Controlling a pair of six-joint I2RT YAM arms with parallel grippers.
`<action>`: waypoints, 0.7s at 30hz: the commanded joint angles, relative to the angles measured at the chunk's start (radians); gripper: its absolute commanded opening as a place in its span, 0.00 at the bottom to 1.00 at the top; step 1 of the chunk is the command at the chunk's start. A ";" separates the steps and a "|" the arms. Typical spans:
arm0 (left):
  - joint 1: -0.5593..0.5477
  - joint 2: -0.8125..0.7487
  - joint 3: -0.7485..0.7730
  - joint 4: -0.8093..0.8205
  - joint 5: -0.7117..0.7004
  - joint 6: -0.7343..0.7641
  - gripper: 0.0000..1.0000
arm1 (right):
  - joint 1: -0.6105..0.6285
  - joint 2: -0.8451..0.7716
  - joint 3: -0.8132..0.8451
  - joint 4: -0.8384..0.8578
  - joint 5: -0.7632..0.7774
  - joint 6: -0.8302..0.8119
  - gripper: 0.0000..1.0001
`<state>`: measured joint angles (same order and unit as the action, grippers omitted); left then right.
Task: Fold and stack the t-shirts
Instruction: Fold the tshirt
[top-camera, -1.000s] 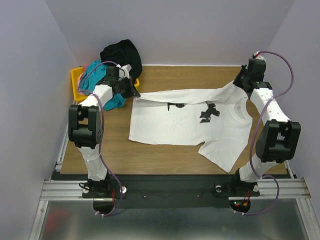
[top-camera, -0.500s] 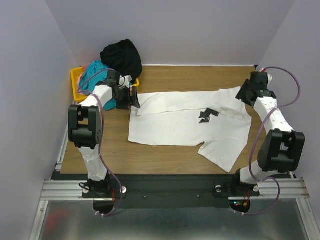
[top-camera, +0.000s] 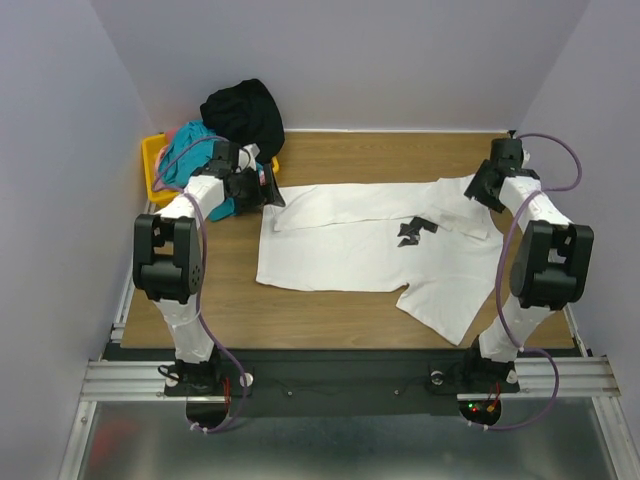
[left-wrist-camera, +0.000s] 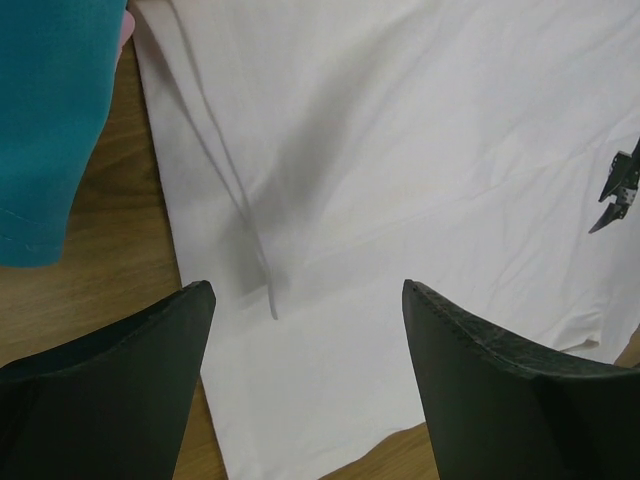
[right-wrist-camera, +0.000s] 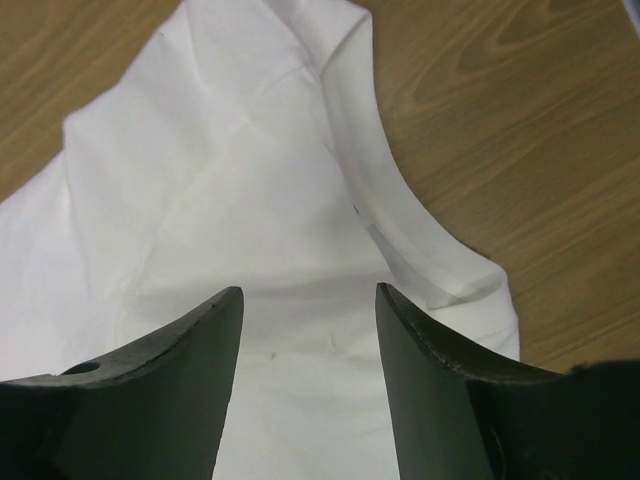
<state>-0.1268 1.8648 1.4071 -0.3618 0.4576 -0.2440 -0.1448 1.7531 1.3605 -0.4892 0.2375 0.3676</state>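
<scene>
I am looking down at the white t-shirt (top-camera: 350, 250), which is lying spread across the middle of the counter (top-camera: 330, 315) with its neck toward the right and its hem toward the left. Its far edge is lying folded over toward me as a long strip. The black chest mark (top-camera: 417, 229) is showing just below that strip. One sleeve is sticking out toward the near right.

I am holding the left pincer (top-camera: 270, 192) over the shirt's far left corner with its jaws standing apart and nothing between them. In its wrist view the two dark fingers (left-wrist-camera: 110, 380) are framing flat white cloth with a hem seam running down it, and bare wood is showing at the left. The tips are above the cloth, not touching it.

I am holding the right pincer (top-camera: 482, 192) at the far right, over the neck end. Its jaws are also standing apart and gripping nothing. The collar band (right-wrist-camera: 400, 215) is curving past just beside its right finger, with wood beyond.

The teal t-shirt (top-camera: 190, 150), the pink t-shirt (top-camera: 181, 131) and the black t-shirt (top-camera: 243, 115) are sitting heaped in and over the yellow bin (top-camera: 152, 158) at the far left corner. The teal one is spilling onto the counter just beside the left pincer.
</scene>
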 joint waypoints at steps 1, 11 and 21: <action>-0.011 -0.012 -0.088 0.063 -0.005 -0.046 0.88 | -0.015 0.060 0.035 0.009 -0.013 0.013 0.60; -0.031 -0.075 -0.301 0.208 0.036 -0.109 0.87 | -0.032 0.111 -0.017 0.011 -0.030 0.028 0.57; -0.108 -0.144 -0.483 0.276 0.023 -0.207 0.87 | -0.125 0.117 -0.061 0.014 -0.053 -0.001 0.57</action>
<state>-0.1970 1.7668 1.0069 -0.0532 0.4927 -0.4007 -0.2268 1.8725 1.3167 -0.4915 0.1909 0.3809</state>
